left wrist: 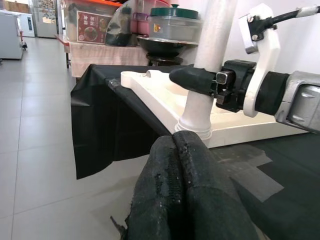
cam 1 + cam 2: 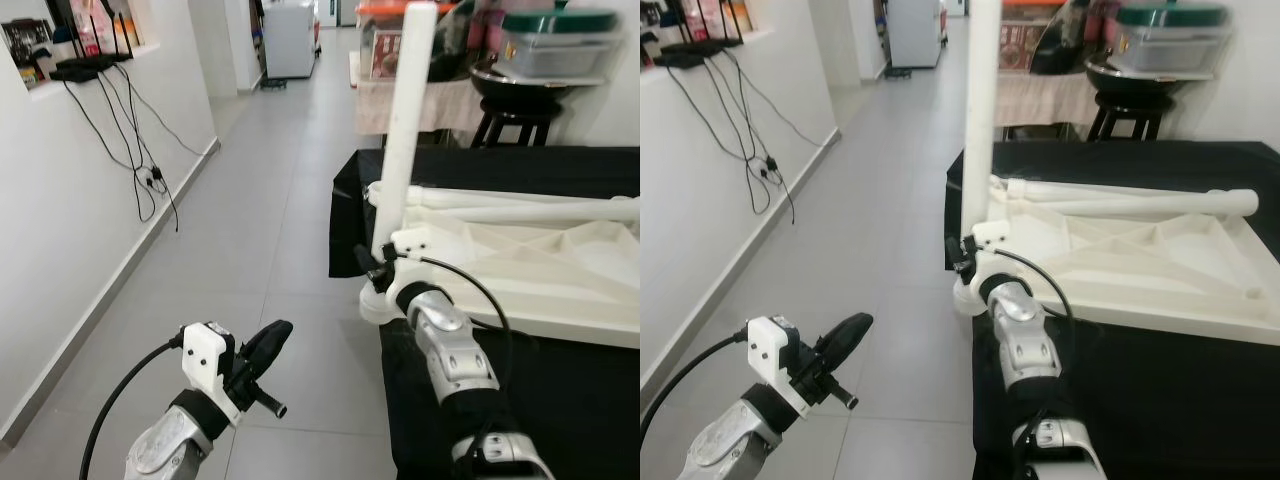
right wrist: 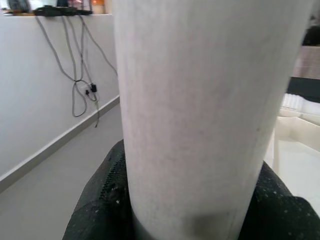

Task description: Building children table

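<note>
An upturned white children's table top (image 2: 520, 265) lies on a black-covered table (image 2: 560, 400). A white leg (image 2: 405, 130) stands upright in its near left corner socket; two more legs (image 2: 530, 205) lie across the top. My right gripper (image 2: 377, 268) is shut on the upright leg just above the socket; in the right wrist view the leg (image 3: 200, 115) sits between the black fingers (image 3: 100, 200). My left gripper (image 2: 265, 350) hangs over the floor to the left of the table, shut and holding nothing, its fingertips (image 1: 175, 150) pressed together.
The grey tiled floor (image 2: 250, 230) stretches ahead on the left, along a white wall (image 2: 60, 220) with dangling cables (image 2: 140, 160). Behind the table stand a black stool (image 2: 515, 120) and a stand with boxes and a pot (image 2: 555, 40).
</note>
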You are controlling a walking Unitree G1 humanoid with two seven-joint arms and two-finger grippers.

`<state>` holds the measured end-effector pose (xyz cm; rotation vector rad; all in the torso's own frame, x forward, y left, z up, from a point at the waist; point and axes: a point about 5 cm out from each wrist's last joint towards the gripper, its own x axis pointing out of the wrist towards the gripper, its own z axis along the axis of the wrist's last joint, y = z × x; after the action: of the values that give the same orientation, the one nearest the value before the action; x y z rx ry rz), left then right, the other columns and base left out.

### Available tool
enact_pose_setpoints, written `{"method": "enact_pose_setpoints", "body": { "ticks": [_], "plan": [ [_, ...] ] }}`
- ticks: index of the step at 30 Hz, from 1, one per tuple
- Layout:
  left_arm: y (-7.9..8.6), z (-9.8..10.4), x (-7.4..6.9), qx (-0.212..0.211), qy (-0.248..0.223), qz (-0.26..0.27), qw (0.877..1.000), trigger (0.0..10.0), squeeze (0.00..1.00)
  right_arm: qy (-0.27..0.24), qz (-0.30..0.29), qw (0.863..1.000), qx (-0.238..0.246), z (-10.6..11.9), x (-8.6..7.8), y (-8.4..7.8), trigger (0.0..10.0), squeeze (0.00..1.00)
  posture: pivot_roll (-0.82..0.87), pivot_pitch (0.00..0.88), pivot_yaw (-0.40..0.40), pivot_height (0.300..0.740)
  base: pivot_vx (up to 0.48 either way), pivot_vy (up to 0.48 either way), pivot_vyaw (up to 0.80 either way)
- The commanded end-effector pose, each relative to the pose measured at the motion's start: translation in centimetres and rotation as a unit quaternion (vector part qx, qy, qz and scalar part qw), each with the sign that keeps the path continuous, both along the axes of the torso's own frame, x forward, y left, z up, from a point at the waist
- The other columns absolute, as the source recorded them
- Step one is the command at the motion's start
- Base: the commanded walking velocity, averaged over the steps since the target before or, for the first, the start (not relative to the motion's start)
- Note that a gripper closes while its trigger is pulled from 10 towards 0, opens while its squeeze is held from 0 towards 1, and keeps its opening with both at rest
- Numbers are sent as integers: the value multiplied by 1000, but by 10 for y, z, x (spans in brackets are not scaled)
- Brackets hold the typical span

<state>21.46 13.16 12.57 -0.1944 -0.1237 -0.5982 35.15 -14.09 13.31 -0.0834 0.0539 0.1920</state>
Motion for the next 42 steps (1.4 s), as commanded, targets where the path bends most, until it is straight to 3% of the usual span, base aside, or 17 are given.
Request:
{"method": "enact_pose_setpoints", "body": {
  "ticks": [1,2,5,6,13,14,15,17,18,19,23,24,25,26,34,41,42],
  "plan": [
    [2,-4,0,3,7,5,1000,10000,0,50,-53,997,-27,-19,-9,-15,0,0,9,0,11,740,0,0,0],
    [3,-4,1,-2,7,10,1000,10000,0,59,-60,996,-33,-17,-14,-13,10000,0,9,0,6,740,0,0,0],
    [4,-4,3,-8,5,15,1000,10000,0,72,-66,994,-41,-15,-18,-11,10000,0,9,0,6,740,0,0,0],
    [4,-4,4,-8,5,14,1000,10000,0,64,-34,997,-33,-9,-12,-8,10000,1000,11,0,5,740,0,0,0],
    [3,-4,5,-9,4,11,1000,10000,0,27,122,992,14,18,8,8,10000,1000,9,0,6,740,0,0,0],
    [2,-4,5,-8,4,12,1000,10000,0,13,188,982,17,27,10,14,10000,663,21,0,7,740,0,0,0],
    [2,-4,6,-6,2,11,1000,10000,0,2,261,965,12,36,12,20,10000,0,28,0,5,740,0,0,0],
    [2,-4,6,-6,2,11,1000,10000,0,2,261,965,12,36,12,20,10000,0,28,0,5,740,0,0,0],
    [0,-5,7,-2,0,11,1000,10000,0,-13,357,934,-11,49,14,26,10000,0,41,0,3,740,0,0,0],
    [0,-5,7,1,-1,11,1000,10000,0,-9,384,923,-17,51,15,27,10000,0,47,0,-2,740,0,0,0],
    [-1,-6,6,2,-2,14,1000,10000,0,4,426,905,-8,57,23,30,10000,0,51,0,-3,740,0,0,0],
    [-1,-6,7,2,-1,15,1000,10000,0,12,437,899,5,58,26,30,4431,0,63,0,-6,740,0,0,0],
    [-1,-6,7,2,-1,15,1000,10000,0,12,437,899,5,58,26,30,4431,0,63,0,-6,740,0,0,0],
    [-2,-7,7,3,-1,14,1000,10000,0,23,444,896,10,57,28,30,0,0,69,0,-10,740,0,0,0],
    [-3,-8,6,5,-1,16,1000,10000,0,39,425,904,9,53,31,22,0,0,80,0,-14,740,0,0,0],
    [-4,-8,5,3,-3,17,1000,10000,0,43,346,937,-7,38,34,4,0,0,81,0,-28,740,0,0,0],
    [-3,-8,5,2,-4,19,1000,10000,0,68,276,959,-2,19,32,-1,0,0,81,0,-40,740,0,0,0]
  ]
}}
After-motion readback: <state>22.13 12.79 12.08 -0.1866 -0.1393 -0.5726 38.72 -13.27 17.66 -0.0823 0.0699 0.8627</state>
